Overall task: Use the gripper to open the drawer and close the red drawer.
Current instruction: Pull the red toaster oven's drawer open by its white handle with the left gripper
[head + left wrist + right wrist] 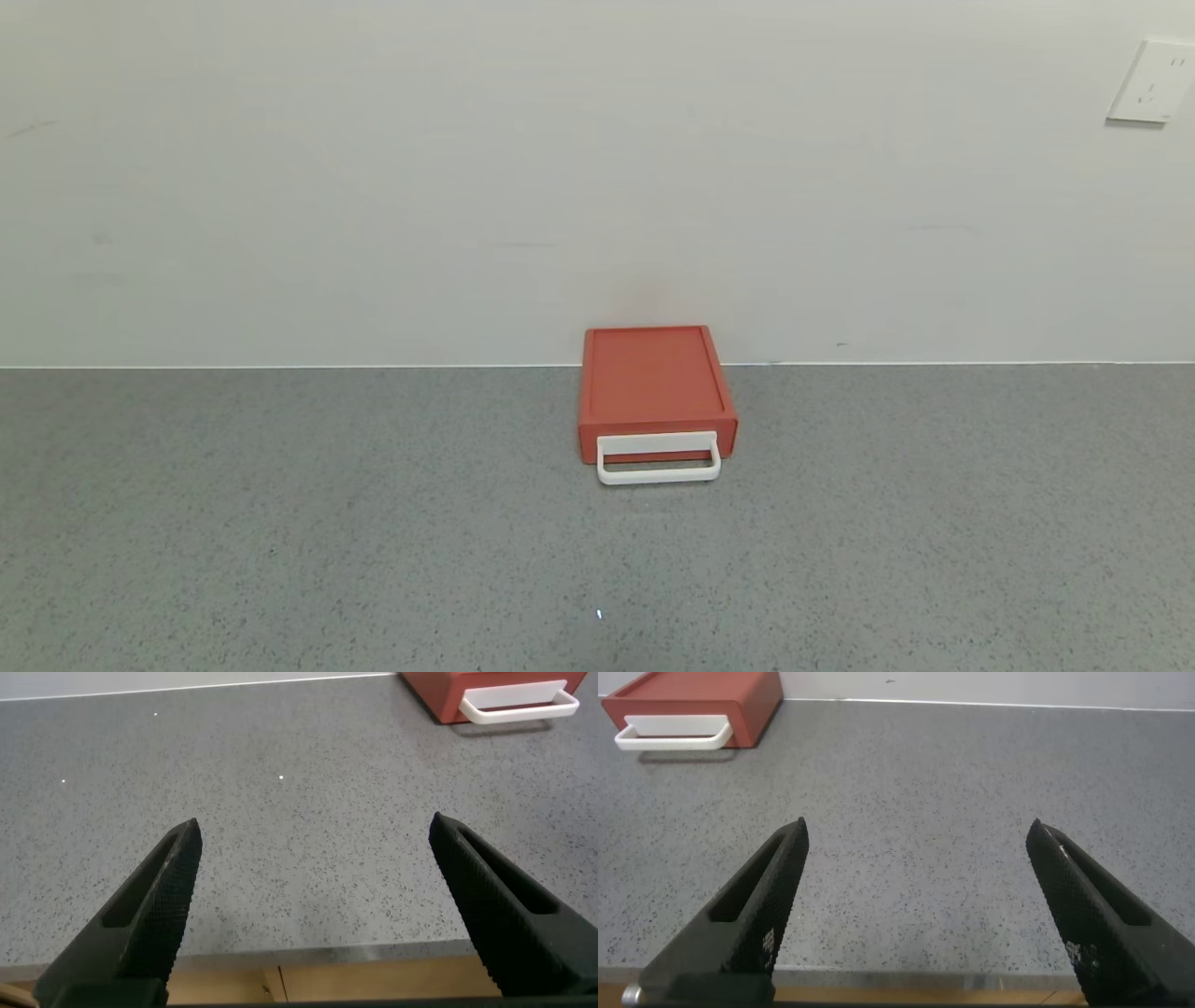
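Two tools parted wide, left tool (313,835), right tool (915,835), red drawer (655,387) handle (658,459) facing robot, long axis toward wall (597,168)

wall (373,168): plain off-white, upper half | countertop (280,523): speckled grey, lower half | wall socket (1153,82): white, upper right | light: even

Counter (280,523) bare around red drawer (653,383); wall (467,187) touching behind; handle (658,471) front unobstructed.
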`<state>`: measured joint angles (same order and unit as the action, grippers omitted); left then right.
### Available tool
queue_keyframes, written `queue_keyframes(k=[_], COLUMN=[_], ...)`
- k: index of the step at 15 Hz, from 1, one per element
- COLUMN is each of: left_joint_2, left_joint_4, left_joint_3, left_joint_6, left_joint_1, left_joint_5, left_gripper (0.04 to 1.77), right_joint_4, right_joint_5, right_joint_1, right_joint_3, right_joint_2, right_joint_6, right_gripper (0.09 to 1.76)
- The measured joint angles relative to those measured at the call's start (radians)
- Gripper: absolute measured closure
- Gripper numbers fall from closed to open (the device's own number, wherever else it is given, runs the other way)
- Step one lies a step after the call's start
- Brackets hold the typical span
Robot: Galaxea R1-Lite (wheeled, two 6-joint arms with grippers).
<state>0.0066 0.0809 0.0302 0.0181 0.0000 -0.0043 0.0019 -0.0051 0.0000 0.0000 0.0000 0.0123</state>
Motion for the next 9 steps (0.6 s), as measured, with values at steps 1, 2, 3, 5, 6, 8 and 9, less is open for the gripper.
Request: queue_keyframes(k=[1,2,3,5,6,8,9], left_joint_2=[-0.001,-0.001,-0.001,-0.002,-0.003,-0.005,-0.006], left_joint_4=[0.0,-0.001,-0.001,-0.004,-0.005,-0.006,-0.008], left_joint_3=[0.0,0.0,0.001,0.001,0.001,0.001,0.001], left_joint_6=[0.0,0.0,0.0,0.0,0.001,0.006,0.006], left_joint_1=[0.0,0.0,0.0,0.0,0.0,0.0,0.0], left_joint_5=[0.0,0.0,0.0,0.0,-0.001,-0.001,-0.001], left_gripper=[0.06,0.06,0.06,0.06,0.06,0.06,0.06], right_joint_4=[0.0,0.0,0.0,0.0,0.0,0.0,0.0], right_joint_5=[0.0,0.0,0.0,-0.001,-0.001,-0.001,-0.001], right_joint_1=[0.0,0.0,0.0,0.0,0.0,0.0,0.0], right_joint_3=[0.0,0.0,0.0,0.0,0.0,0.0,0.0], right_joint_2=[0.0,0.0,0.0,0.0,0.0,0.0,0.0], right_joint_6=[0.0,0.0,0.0,0.0,0.0,0.0,0.0], right_gripper=[0.14,0.14,0.14,0.14,0.14,0.14,0.14])
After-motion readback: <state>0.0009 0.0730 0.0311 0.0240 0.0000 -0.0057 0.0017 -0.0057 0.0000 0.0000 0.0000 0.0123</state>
